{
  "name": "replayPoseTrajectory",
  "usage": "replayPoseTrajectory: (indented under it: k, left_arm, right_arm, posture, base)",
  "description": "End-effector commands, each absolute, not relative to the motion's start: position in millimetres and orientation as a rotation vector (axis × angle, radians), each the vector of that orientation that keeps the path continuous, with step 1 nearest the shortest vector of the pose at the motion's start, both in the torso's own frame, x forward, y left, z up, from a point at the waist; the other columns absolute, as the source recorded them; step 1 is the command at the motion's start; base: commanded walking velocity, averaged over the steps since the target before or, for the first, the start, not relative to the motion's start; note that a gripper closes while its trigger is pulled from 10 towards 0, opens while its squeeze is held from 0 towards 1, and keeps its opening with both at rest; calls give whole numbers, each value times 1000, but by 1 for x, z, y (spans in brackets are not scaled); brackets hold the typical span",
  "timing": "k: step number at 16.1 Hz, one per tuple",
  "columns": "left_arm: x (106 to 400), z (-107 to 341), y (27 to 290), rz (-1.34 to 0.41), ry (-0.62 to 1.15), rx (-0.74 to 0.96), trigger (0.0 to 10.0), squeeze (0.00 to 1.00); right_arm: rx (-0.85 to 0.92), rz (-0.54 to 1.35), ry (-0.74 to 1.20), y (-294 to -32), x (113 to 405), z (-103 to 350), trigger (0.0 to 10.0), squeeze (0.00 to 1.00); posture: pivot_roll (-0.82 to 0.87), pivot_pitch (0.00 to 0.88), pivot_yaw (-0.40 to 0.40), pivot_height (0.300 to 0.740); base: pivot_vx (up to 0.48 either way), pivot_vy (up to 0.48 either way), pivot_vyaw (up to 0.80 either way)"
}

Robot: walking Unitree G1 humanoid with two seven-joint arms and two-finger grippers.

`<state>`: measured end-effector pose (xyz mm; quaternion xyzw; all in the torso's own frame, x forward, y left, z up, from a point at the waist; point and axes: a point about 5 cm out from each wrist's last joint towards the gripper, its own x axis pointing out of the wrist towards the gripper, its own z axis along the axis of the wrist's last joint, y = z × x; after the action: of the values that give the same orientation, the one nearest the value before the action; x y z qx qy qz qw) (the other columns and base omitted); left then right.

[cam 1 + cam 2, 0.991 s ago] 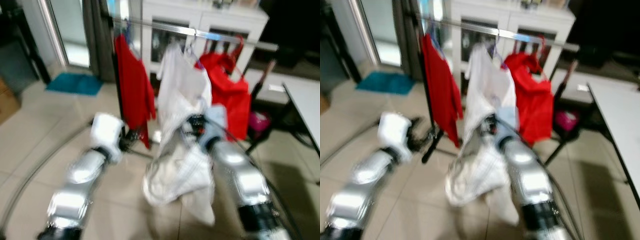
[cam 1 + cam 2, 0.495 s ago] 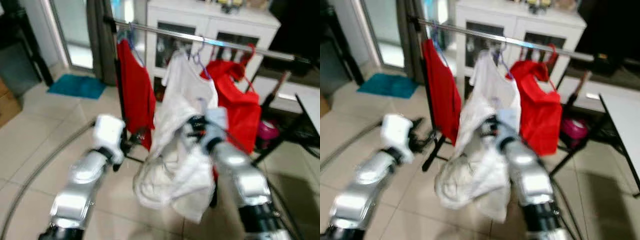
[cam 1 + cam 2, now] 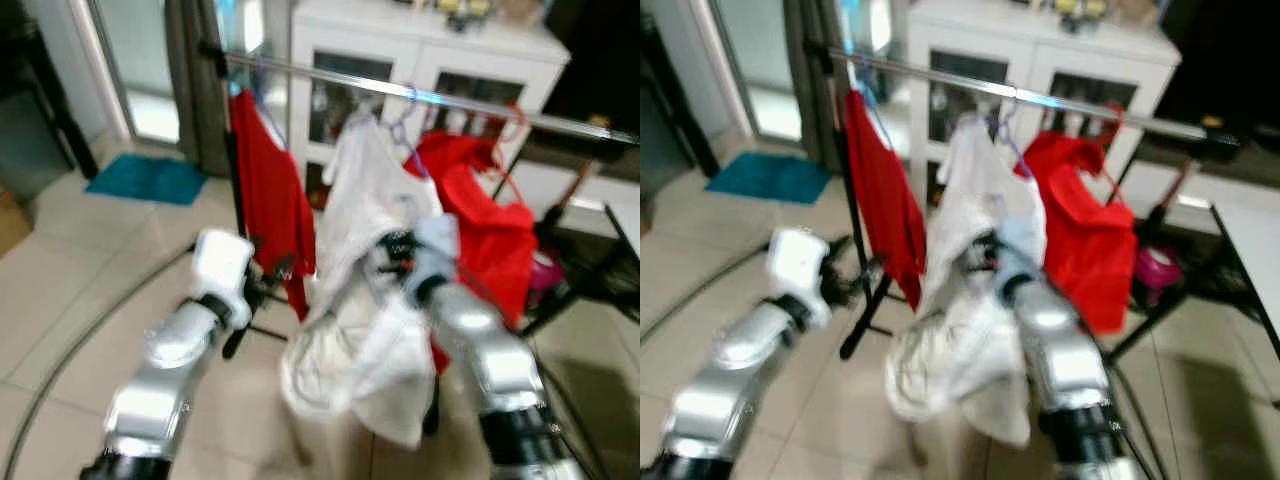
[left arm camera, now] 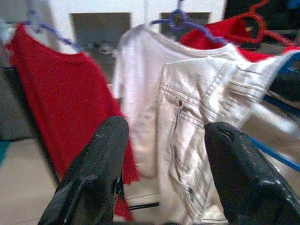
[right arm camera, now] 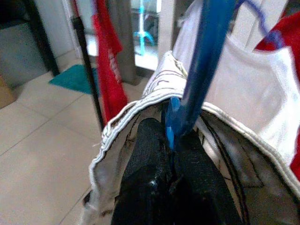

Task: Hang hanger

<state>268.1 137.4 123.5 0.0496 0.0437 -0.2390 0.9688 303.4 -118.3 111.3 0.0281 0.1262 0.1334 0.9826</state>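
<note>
Blue hanger (image 5: 201, 61) carrying white jeans (image 3: 365, 365) pinched between right gripper (image 5: 171, 140) fingers, rising from them below clothes rail (image 3: 420, 95); left gripper (image 4: 161, 159) spread wide, holding nothing.

A metal rail (image 3: 1040, 98) carries a red shirt (image 3: 880, 205), a white shirt (image 3: 985, 195) and a red garment (image 3: 1085, 230) — all hanging. The right arm (image 3: 1055, 345) holds up pale trousers (image 3: 950, 365) before them; the left arm (image 3: 750, 345) reaches forward — blurred.
</note>
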Motion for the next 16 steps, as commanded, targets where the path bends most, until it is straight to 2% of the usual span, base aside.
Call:
replayPoseTrajectory:
  k: [1,16]
  left_arm:
    - [270,129,145,-462,72,121,10000,0]
    - [271,129,146,-470,76,130,10000,0]
  right_arm:
    - [65,300,172,-109,308,131,10000,0]
    - [70,299,171,-106,310,132,10000,0]
  posture:
    - [-62,0,-77,740]
    - [-58,0,-74,740]
  base:
    - [382,0,0]
    - [384,0,0]
